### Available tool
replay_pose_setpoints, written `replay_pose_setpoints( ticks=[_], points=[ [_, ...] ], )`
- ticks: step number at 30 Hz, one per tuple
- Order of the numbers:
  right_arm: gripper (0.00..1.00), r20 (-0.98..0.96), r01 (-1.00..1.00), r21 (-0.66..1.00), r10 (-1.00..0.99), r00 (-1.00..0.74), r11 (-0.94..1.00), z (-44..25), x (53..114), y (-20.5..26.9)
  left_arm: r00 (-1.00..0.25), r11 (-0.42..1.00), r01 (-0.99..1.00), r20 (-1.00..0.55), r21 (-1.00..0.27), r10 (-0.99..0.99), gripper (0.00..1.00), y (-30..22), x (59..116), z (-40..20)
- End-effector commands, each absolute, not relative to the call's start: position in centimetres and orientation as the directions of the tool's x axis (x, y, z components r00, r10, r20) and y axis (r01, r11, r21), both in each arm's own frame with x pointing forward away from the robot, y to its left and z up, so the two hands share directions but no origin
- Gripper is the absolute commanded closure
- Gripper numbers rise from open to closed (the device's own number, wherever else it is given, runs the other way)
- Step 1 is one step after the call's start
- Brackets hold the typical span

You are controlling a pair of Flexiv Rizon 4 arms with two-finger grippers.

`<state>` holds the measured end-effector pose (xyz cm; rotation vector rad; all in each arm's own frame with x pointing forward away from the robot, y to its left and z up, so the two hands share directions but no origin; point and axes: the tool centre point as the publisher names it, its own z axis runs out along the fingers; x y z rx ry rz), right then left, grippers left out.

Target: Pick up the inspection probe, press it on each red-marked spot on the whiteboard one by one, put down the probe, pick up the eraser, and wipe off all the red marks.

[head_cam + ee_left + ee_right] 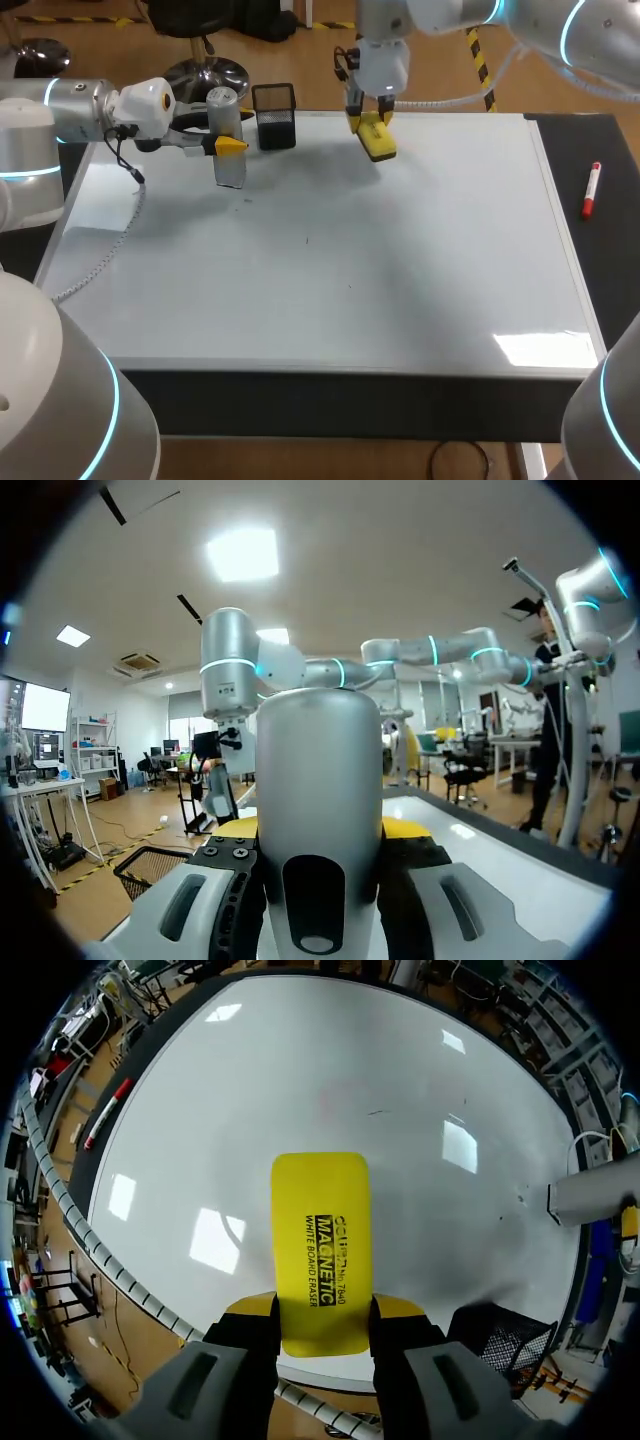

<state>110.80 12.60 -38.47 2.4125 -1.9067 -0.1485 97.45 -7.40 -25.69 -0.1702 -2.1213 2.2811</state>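
Probe first, in the head view: a smooth silver-grey cylinder with a paler cap, standing upright over the far left part of the whiteboard. The left gripper is clamped on its body from two sides. Whether its foot touches the board I cannot tell. Just beyond that gripper stands a black mesh holder. The right gripper comes down from above and pinches the yellow eraser, a flat block with rounded ends, right below its fingers near the board's far edge. Gripping from above probably lets the eraser's flat face meet the board for wiping. The glossy white surface shows only a few dark specks and no red marks, so the wiping looks done or nearly so, though the probe is not yet set down. A red and white marker lies on the dark strip, well apart from both grippers.

Left wrist view: the probe fills the gap between the fingers, with both yellow tips pressed to its matte metal sides. The mesh holder sits beside the gripper.

Right wrist view: the eraser juts ahead from between the fingers, held at its near end by its long edges. It is soft, matte foam with black print. The reflective board spreads out ahead of it.
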Motion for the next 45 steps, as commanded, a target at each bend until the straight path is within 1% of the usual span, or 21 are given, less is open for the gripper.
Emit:
replay_pose_setpoints(
  ticks=[1, 7, 16, 27, 45],
  points=[
    [1.00, -0.055, -0.968, 0.108, -0.974, 0.222, -0.227, -38.9, 112.0, 13.2, -0.994, -0.075, 0.060, -0.067, -0.995, 0.089, 1.00, -7.4, 97.4, -25.6],
    [1.00, -0.084, -0.969, 0.103, -0.972, 0.219, -0.227, -39.4, 113.7, 14.4, -0.994, -0.075, 0.060, -0.067, -0.995, 0.089, 1.00, -7.4, 97.4, -25.6],
    [1.00, -0.099, -0.960, 0.140, -0.968, 0.231, -0.243, -40.9, 115.2, 15.5, -0.994, -0.075, 0.060, -0.067, -0.995, 0.089, 1.00, -7.4, 97.4, -25.6],
    [1.00, -0.154, -0.976, 0.161, -0.980, 0.122, -0.147, -42.5, 117.0, 15.5, -0.994, -0.075, 0.060, -0.067, -0.995, 0.089, 1.00, -7.4, 97.4, -25.6],
    [1.00, -0.155, -0.978, 0.178, -0.985, 0.078, -0.106, -42.8, 119.3, 16.9, -0.994, -0.075, 0.060, -0.067, -0.995, 0.089, 1.00, -7.4, 97.4, -25.6]
  ],
)
